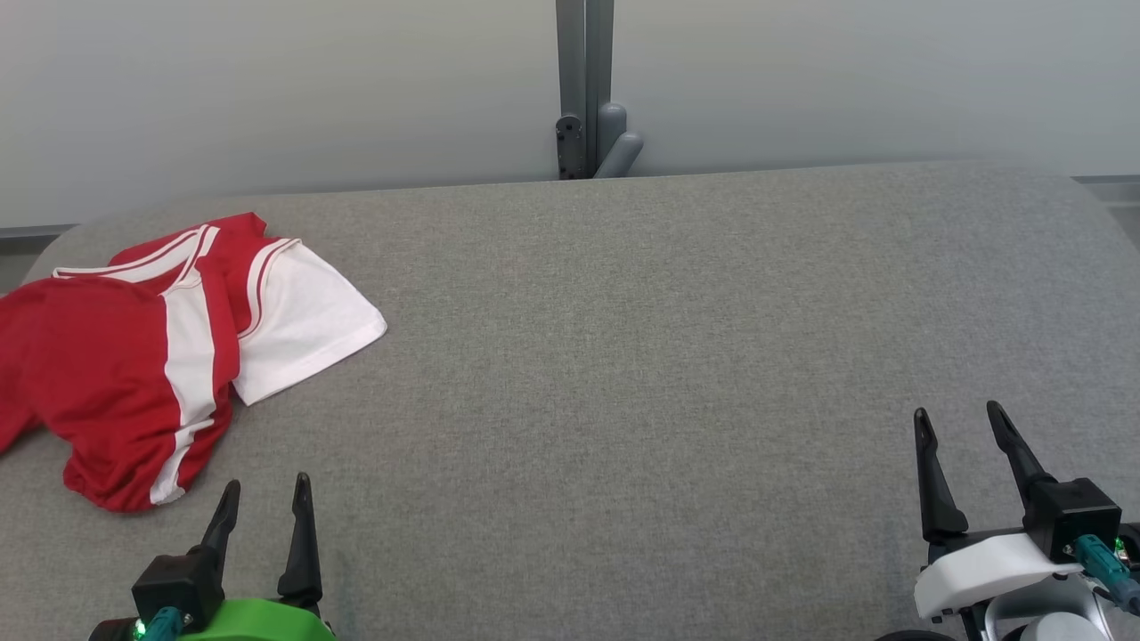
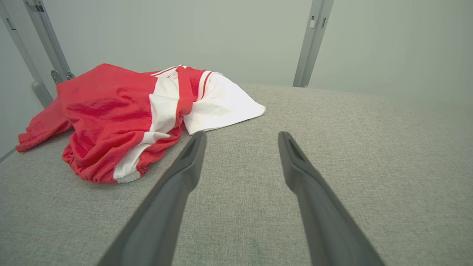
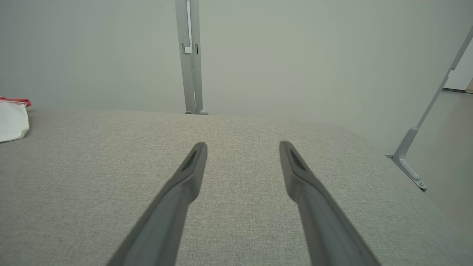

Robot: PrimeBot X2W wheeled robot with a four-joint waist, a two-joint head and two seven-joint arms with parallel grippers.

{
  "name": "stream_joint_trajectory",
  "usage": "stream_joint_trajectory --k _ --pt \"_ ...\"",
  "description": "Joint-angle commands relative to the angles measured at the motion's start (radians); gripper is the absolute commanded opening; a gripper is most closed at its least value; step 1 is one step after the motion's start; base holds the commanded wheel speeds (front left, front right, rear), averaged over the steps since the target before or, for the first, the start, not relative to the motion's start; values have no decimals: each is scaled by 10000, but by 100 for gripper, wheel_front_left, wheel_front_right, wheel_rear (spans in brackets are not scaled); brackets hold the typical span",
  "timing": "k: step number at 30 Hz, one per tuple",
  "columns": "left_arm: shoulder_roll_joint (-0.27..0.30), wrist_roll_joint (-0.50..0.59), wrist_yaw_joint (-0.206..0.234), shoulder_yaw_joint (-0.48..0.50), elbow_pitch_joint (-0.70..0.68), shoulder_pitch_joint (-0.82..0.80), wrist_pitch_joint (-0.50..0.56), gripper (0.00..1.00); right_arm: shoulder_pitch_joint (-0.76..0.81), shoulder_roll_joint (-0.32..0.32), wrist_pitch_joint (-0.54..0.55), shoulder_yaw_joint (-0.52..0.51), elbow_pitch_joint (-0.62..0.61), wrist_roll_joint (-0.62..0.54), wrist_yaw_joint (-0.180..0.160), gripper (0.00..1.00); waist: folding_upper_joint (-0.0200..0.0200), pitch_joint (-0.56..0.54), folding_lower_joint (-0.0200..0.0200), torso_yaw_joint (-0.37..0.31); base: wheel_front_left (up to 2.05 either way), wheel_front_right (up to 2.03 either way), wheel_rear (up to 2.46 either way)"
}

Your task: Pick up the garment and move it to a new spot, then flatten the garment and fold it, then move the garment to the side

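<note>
One shirt point(image 1: 134, 356), red with white panels: crumpled in a heap at the left end of the grey padded table point(image 1: 641, 374), not folded. Two claws, both mine. Left claw point(image 1: 267, 482): fingers spread, nothing held, near the shirt's hem but not touching it. Right claw point(image 1: 957, 410): fingers spread, empty, well apart from the shirt, over the table's right side. One grey post point(image 1: 585, 89) stands behind the far edge.

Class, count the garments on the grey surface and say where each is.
1. The red and white garment lies crumpled on the grey surface, far left, ahead of the left gripper. Its folds could hide another.
</note>
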Motion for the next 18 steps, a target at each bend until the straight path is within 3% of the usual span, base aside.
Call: stream_joint_trajectory --k 1,7,18 --pt "-20 192 -46 9 12 64 -91 100 154 13 -89 -16 1 -189 0 100 108 -11 0 -6 0 0 0" --pt "-15 516 -50 -61 -45 79 -203 100 145 32 -194 -83 11 -494 0 100 113 -18 0 -5 0 0 0" --pt "-17 426 -50 -81 -69 57 -181 100 68 89 -175 -322 88 60 1 100 114 -12 0 1 0 0 0"
